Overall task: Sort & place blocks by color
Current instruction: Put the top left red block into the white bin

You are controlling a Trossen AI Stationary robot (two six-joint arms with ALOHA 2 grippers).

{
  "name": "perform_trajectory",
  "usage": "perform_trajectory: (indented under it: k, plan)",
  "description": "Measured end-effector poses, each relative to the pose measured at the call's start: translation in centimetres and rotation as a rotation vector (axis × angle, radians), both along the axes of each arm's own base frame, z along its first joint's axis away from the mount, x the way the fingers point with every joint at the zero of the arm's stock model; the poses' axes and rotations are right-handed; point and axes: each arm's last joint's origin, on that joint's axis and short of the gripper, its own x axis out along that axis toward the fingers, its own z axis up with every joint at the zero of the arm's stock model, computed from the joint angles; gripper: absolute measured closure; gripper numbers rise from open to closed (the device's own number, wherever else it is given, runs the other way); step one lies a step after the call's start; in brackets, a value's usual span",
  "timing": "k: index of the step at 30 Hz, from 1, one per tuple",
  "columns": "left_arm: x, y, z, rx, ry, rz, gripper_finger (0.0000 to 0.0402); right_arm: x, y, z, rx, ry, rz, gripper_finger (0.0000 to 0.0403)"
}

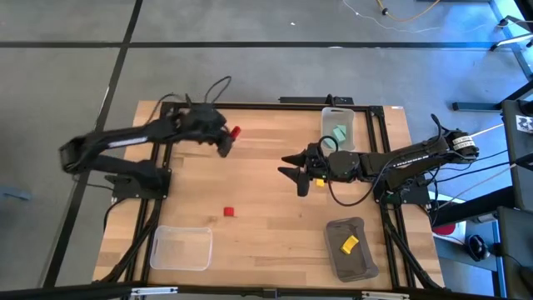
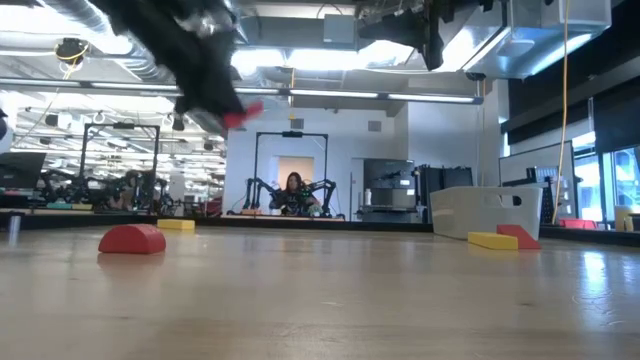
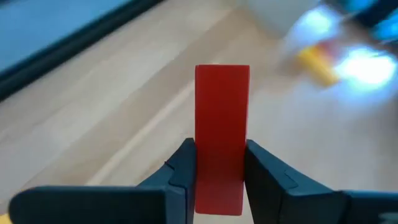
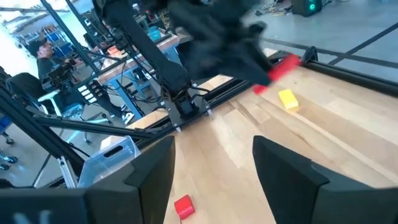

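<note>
My left gripper [image 1: 227, 140] hangs above the far left part of the table, shut on a red bar block [image 3: 221, 124], which also shows in the high view [image 1: 236, 132]. My right gripper [image 1: 294, 172] hovers open over the middle of the table with nothing between its fingers [image 4: 155, 180]. A small red block [image 1: 229, 212] lies flat on the wood toward the near edge. A yellow block [image 4: 287, 99] lies on the table below the right gripper. A teal block [image 1: 339, 133] lies in the far clear bin, and a yellow one [image 1: 349, 243] in the grey bin. My left gripper pinches the red bar's two long sides at its rear end [image 3: 219, 180] between its two fingers [image 3: 184, 171]. The bar lies along the fingers and sticks out well past their tips. The gripper slants downward, and the bar is lifted clear of the table.
A clear bin [image 1: 181, 247] stands at the near left, a grey bin [image 1: 333, 254] at the near right, and another clear bin [image 1: 326, 117] at the far edge. Bare wood lies between them. A black frame rail borders the table's far and right sides.
</note>
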Motion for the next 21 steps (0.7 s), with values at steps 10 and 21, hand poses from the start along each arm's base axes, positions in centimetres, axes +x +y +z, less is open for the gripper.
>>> perform_trajectory:
  k: [10, 21]
  plan:
    - [-3.3, -7.5, 2.0, 0.063, -0.297, -0.02, 0.0314, 0.0, 0.0, 0.0, -0.008, 0.0, -0.002, 0.0185]
    - [-3.5, -8.7, 2.1, 0.067, -0.311, -0.026, 0.0314, 0.0, 0.0, 0.1, -0.033, 0.0, 0.003, 0.0185]
